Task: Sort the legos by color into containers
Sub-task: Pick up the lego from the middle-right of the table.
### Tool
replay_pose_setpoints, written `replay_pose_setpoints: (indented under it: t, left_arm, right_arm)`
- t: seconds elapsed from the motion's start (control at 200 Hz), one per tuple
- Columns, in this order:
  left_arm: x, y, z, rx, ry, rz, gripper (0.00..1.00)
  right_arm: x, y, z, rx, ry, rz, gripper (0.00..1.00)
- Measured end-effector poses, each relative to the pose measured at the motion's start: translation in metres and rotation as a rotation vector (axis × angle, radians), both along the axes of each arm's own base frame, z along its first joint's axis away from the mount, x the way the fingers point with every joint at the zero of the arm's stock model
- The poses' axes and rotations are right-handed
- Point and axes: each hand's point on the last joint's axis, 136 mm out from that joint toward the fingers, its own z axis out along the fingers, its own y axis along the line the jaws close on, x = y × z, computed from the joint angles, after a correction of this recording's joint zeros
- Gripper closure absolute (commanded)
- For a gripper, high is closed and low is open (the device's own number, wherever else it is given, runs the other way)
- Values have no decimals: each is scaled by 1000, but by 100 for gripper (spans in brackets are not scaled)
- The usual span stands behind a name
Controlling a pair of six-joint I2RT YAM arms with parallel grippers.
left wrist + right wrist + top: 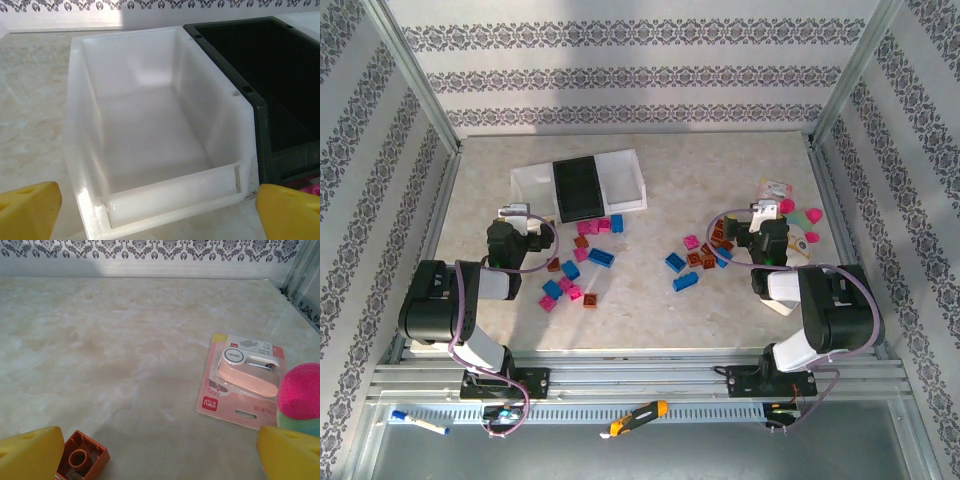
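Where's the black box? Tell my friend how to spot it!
On the pale marbled tabletop, look toward the far side, left of middle, for three shallow rectangular plastic trays side by side. The black tray sits in the middle, and both neighbours are white trays.

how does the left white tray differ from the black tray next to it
Colour: the left white tray is pale and translucent; the black tray is dark and opaque.
Place: the left white tray ends the row; the black tray sits between it and another white tray.
Shared: both are rectangular and open-topped, look empty, and stand side by side.
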Motion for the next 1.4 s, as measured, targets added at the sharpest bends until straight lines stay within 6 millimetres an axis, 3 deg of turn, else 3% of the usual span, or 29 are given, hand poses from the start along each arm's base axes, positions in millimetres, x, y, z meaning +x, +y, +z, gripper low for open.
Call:
replay_pose_setpoints:
  t: [0.919,1.189,1.289,1.399]
  left_arm:
    - [0,0,0,0,0,0,1]
    - [-16,0,-12,-1,22,0,1]
    - [-21,-1,5,0,-12,-1,1]
    - [-24,-5,39,-5,-79,-24,1]
  right_arm:
    - [0,-3,0,4,0,-4,2]
    - [-3,-2,7,7,-3,5,2]
    - [-6,-2,23,8,-34,4,2]
    - [-12,-2,42,7,-58,4,2]
